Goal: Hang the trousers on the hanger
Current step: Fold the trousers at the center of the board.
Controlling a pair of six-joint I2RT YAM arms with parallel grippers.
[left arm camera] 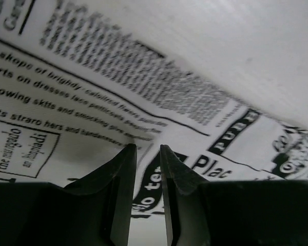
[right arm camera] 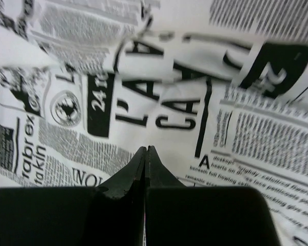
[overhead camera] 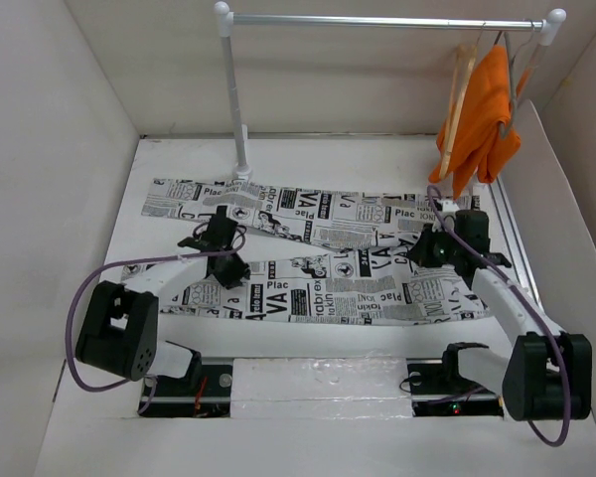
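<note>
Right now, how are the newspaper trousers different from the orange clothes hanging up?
The trousers are white with black newspaper print; the orange garment is plain orange. The trousers lie spread out on the table; the orange garment hangs from the rail. The left hand and the right hand are both down at the trousers, neither at the orange garment. Both things are soft cloth.

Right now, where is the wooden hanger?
In the top view, the wooden hanger hangs from the rail at the far right, just left of the orange garment, beyond the trousers spread on the table.
</note>
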